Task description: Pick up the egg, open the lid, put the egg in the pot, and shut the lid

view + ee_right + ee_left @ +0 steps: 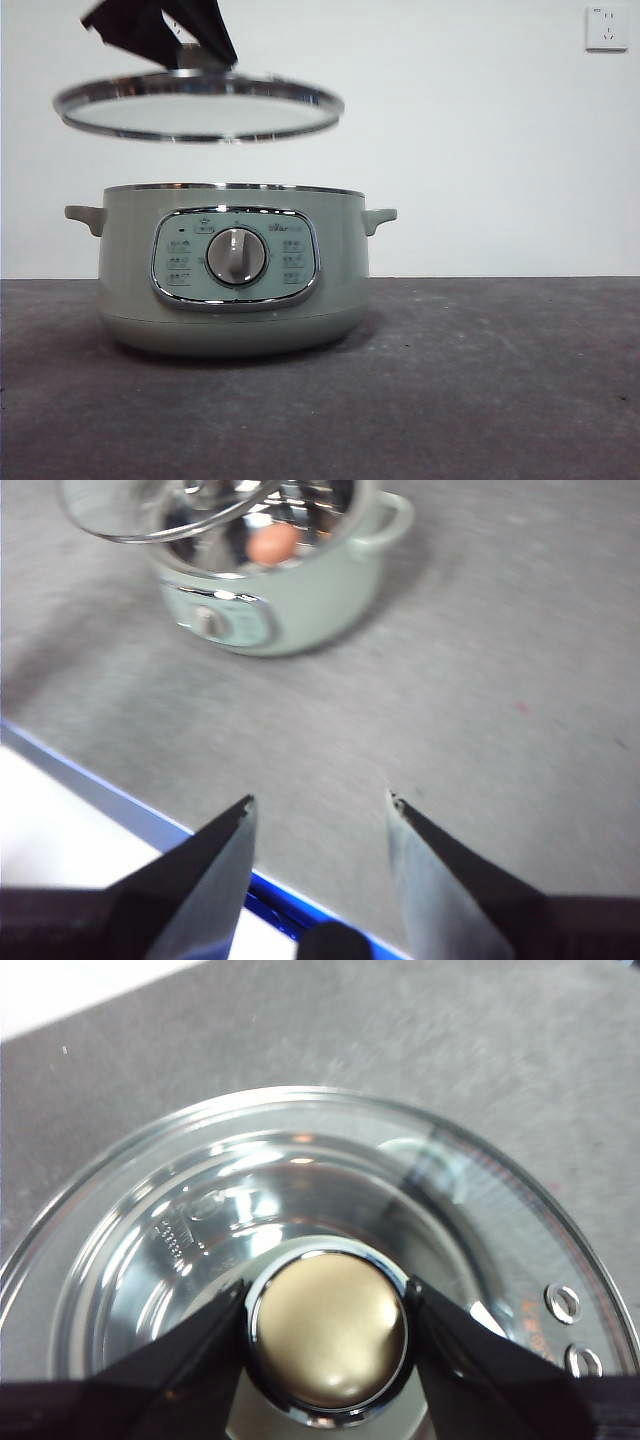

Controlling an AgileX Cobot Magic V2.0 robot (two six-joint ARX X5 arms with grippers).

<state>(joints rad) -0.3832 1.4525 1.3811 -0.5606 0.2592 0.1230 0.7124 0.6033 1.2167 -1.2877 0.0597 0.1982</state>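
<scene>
The left gripper [327, 1330] is clamped on the knob [328, 1328] of the lid [198, 105], held level above the pot [232, 270], clear of its rim. The egg [271, 543] lies inside the pot. The right gripper [320, 802], jaws apart, hovers well away over the table [480, 680]. The panel's [234, 257] small writing is too blurred to read.

Even, soft light filled the front view, with a faint shadow under the pot [233, 268]. Bright highlights glared on the lid [300, 1250] glass and its knob [330, 1330] in the left wrist view. The right wrist view was blurred throughout.
</scene>
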